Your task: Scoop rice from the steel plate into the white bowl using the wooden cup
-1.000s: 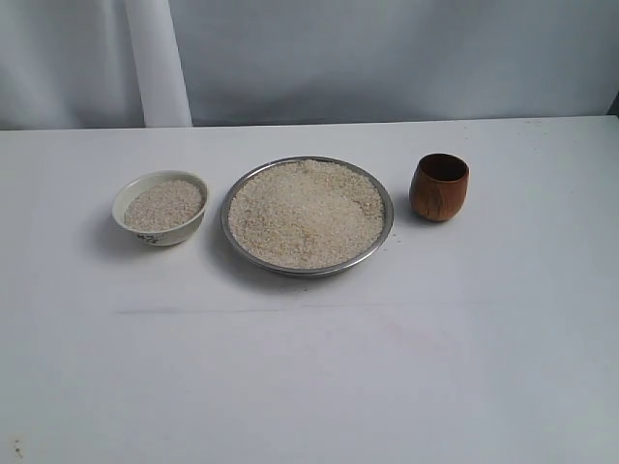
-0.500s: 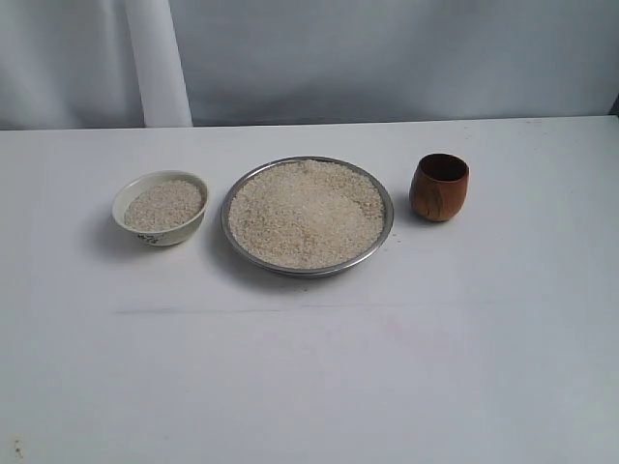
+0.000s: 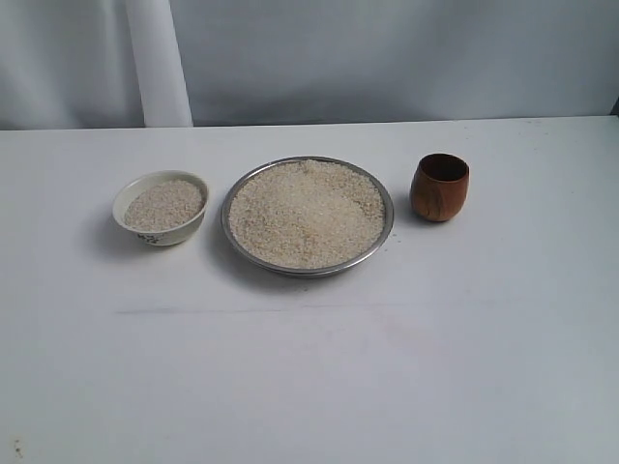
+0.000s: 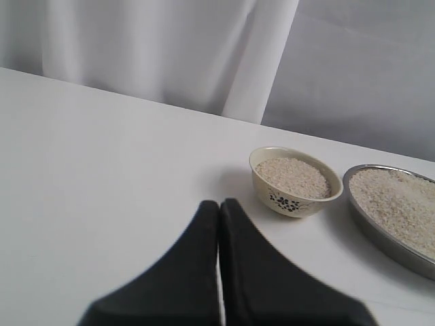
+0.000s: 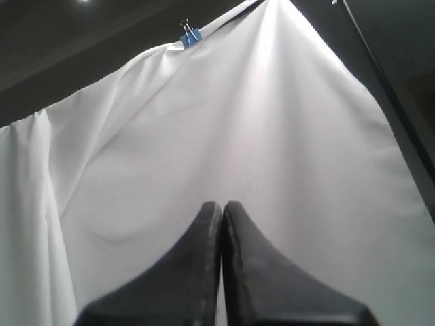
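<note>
The steel plate (image 3: 385, 232) sits mid-table, heaped with rice (image 3: 305, 213). Left of it stands the white bowl (image 3: 160, 235), holding more rice (image 3: 164, 204). The wooden cup (image 3: 439, 187) stands upright to the right of the plate, dark inside. No arm shows in the exterior view. In the left wrist view my left gripper (image 4: 219, 204) is shut with nothing in it, over bare table short of the white bowl (image 4: 293, 197) and the steel plate (image 4: 367, 221). My right gripper (image 5: 222, 205) is shut and empty, facing only a white cloth backdrop (image 5: 238, 136).
A white table (image 3: 309, 367) carries everything, with a white curtain (image 3: 387, 58) behind its far edge. A blue clip (image 5: 190, 32) holds the cloth in the right wrist view.
</note>
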Controlling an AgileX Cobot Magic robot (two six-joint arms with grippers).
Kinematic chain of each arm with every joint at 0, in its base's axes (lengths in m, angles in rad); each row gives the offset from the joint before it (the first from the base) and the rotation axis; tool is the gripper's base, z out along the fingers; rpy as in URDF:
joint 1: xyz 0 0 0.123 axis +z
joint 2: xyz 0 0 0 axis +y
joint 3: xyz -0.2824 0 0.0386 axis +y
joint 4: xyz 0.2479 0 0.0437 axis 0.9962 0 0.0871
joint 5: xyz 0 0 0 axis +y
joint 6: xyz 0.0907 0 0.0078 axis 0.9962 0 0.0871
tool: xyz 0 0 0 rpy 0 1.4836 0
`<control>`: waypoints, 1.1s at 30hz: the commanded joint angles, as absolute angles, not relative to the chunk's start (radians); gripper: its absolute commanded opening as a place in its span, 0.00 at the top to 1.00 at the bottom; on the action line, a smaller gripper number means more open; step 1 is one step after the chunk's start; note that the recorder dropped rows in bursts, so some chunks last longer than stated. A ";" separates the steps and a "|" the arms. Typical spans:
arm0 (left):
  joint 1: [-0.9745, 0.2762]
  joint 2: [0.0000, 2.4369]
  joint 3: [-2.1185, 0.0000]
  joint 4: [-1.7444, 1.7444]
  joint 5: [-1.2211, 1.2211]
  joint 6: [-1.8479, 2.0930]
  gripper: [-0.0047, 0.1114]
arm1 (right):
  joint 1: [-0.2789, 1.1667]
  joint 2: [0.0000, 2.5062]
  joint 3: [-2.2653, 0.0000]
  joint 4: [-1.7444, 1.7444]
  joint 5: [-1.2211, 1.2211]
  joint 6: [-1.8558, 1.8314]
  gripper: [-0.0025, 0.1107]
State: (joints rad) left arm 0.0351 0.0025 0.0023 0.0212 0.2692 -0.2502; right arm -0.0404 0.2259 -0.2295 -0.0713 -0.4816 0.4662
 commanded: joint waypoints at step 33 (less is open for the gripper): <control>0.030 0.000 0.000 0.018 0.266 -0.254 0.96 | -0.049 1.563 -0.869 -0.726 -0.352 0.543 0.98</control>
